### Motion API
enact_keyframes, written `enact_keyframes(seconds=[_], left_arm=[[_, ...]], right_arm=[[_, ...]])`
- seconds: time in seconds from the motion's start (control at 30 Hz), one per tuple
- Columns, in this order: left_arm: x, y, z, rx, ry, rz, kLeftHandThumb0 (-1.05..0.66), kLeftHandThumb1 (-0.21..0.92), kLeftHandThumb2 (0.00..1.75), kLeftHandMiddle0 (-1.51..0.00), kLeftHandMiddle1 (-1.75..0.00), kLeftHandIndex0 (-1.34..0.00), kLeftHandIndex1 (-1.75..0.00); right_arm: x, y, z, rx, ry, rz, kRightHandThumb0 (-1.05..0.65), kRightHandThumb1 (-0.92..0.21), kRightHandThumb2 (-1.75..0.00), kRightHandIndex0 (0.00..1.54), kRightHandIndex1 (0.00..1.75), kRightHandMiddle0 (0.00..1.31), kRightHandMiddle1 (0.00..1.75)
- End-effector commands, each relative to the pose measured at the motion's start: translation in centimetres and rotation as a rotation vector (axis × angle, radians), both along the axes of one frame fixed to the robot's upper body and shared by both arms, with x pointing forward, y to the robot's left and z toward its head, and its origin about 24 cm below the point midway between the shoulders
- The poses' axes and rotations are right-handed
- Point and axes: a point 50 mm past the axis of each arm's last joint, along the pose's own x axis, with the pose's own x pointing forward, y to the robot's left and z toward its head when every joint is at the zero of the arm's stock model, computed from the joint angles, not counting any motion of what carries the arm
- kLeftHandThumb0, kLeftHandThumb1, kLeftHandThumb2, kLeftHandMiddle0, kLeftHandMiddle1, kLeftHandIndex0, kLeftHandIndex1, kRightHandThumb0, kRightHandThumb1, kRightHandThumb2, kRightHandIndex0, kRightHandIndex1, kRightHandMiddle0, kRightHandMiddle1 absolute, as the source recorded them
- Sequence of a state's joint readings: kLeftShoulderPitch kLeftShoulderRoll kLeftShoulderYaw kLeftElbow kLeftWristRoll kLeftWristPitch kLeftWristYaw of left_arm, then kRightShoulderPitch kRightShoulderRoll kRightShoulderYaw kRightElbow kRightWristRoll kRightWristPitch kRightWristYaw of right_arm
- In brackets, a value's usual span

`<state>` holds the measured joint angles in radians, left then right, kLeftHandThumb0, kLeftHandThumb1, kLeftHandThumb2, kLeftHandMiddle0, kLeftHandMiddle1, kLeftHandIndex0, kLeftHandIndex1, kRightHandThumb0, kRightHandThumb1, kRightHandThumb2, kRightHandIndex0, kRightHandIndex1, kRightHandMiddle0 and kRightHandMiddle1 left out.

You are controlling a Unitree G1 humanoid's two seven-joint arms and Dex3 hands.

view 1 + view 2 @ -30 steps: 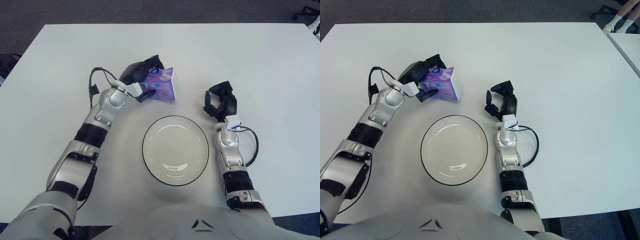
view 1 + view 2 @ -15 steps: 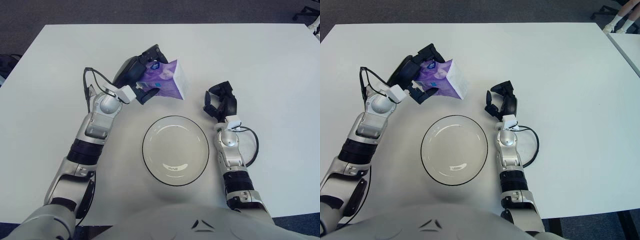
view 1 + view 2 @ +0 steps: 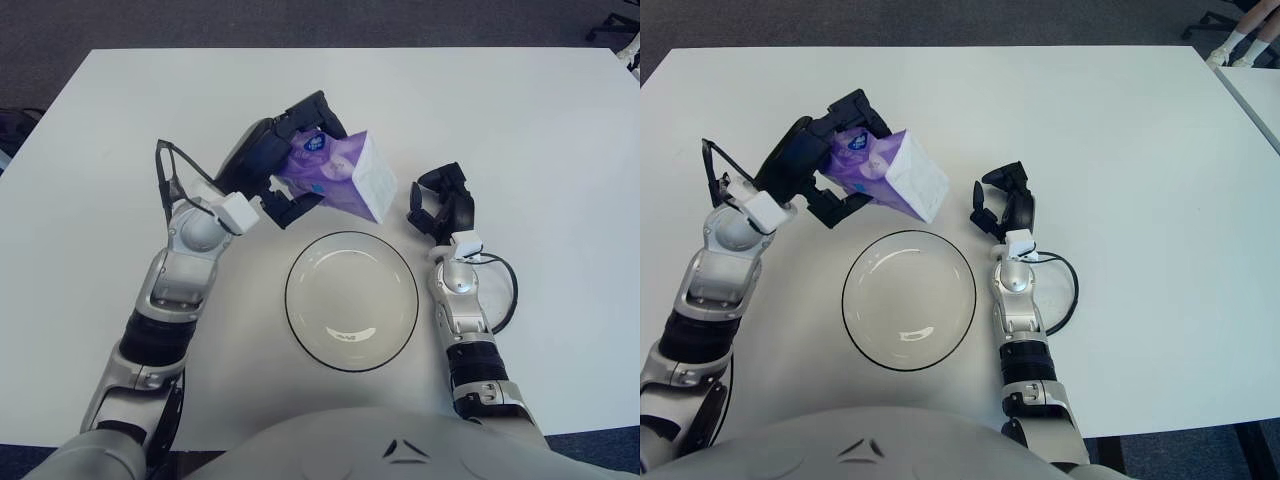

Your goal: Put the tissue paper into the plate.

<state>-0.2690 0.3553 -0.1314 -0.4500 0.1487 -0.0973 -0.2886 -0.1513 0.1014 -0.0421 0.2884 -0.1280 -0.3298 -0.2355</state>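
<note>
Fingers of left hand clamped around purple tissue pack, tilted above plate rim

Purple-and-white tissue pack, white plate — dark rim, white table

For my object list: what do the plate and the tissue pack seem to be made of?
Plate: probably glazed ceramic or glass; its pale surface shows a bright glare, and its rim is dark. Tissue pack, held by the left hand: seemingly thin purple-printed plastic wrap, slightly crumpled, with a white end.
</note>
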Motion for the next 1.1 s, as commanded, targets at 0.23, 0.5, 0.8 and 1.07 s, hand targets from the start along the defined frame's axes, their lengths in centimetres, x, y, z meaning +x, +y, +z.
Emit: enact_keyframes(seconds=[0.23,0.5,0.8,1.07], left_arm=[[-1.9,-1.6,-0.9,0.017,0.122,-0.26,0.0,-0.09,1.75,-0.94,-1.66,-0.68,-1.75],[-3.9,-2.2,-2.0,0.194,0.065,-0.332,0.0,-0.06,1.73,-0.92,-1.68,-0.67,-1.75],[-5.1,-2.0,-2.1,0.382,-0.115,-0.321,0.0,-0.04,1.71,-0.89,-1.69,-0.65,-1.75],[-4.7,-1.7,-2.2,0.502,-0.154,-0.355,0.0,-0.02,1.68,-0.88,-1.69,-0.63,-1.75]], right_arm=[[-4.2,-0.6,-7.8,0.033,0.385,-0.037,-0.39,-0.63,-0.92,0.58,1.45,0.37,1.75],[-4.1,-0.7,-8.5,0.08,0.393,-0.055,-0.4,-0.59,-0.98,0.6,1.44,0.4,1.75],[-4.2,-0.5,-7.7,0.044,0.371,-0.049,-0.4,-0.59,-0.98,0.63,1.41,0.4,1.75],[-4.2,-0.5,-7.8,0.042,0.382,-0.048,-0.4,-0.59,-0.97,0.65,1.42,0.4,1.75]])
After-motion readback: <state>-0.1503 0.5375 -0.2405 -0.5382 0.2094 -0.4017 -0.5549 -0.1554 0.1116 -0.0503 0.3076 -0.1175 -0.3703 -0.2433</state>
